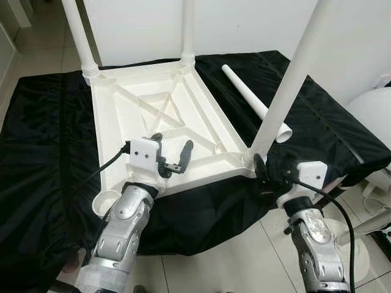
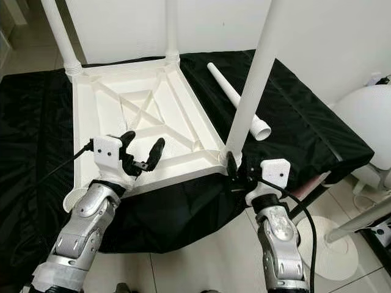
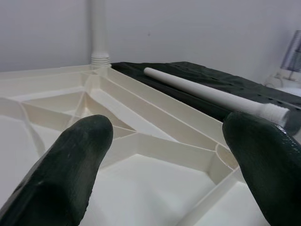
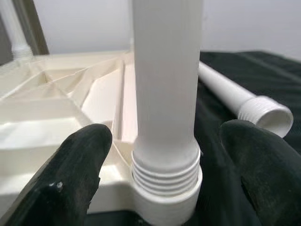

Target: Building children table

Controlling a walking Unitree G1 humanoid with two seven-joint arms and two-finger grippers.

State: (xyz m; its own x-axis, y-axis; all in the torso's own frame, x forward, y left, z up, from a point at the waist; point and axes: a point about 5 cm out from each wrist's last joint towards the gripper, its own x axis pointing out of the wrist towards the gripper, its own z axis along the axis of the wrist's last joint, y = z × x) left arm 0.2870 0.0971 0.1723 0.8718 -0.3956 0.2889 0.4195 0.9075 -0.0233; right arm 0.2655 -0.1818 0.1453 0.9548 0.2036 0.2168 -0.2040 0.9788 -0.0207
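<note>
Right claw (image 4: 164, 155) straddles leg (image 4: 164, 84), top cut off.

One white plastic tabletop (image 1: 165, 116) lies upside down on one black cloth (image 1: 43, 159). Three white legs stand in its corner sockets: one at the far left (image 1: 79, 36), one at the far right (image 1: 188, 30), one at the near right (image 1: 293, 79). A fourth leg (image 1: 253, 101) lies loose on the cloth. One corner socket (image 1: 105, 202) holds no leg. Two pincers show: the left pincer (image 1: 173, 149) and the right pincer (image 4: 160, 155).
</note>
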